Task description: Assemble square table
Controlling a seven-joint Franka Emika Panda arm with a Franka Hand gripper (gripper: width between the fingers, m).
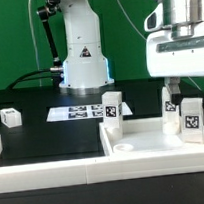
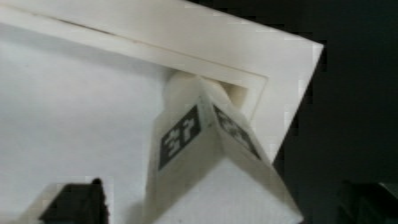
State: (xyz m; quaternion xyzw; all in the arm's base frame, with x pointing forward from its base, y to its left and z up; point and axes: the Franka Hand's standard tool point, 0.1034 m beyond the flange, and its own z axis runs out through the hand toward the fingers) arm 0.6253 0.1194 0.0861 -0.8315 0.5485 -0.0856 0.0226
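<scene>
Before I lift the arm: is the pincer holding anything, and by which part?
Nothing is held. The pincer stands open astride the upright leg in the table top's corner, not touching it.

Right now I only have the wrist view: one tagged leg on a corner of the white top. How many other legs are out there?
Observer: Three more. One corner leg stands at the square top's corner on the exterior view's left.
Operator: And the next one?
Observer: A rear leg stands just behind your leg, on the exterior view's right.
Operator: The last?
Observer: A loose leg sits on the black table, off the top, far to the exterior view's left.
</scene>
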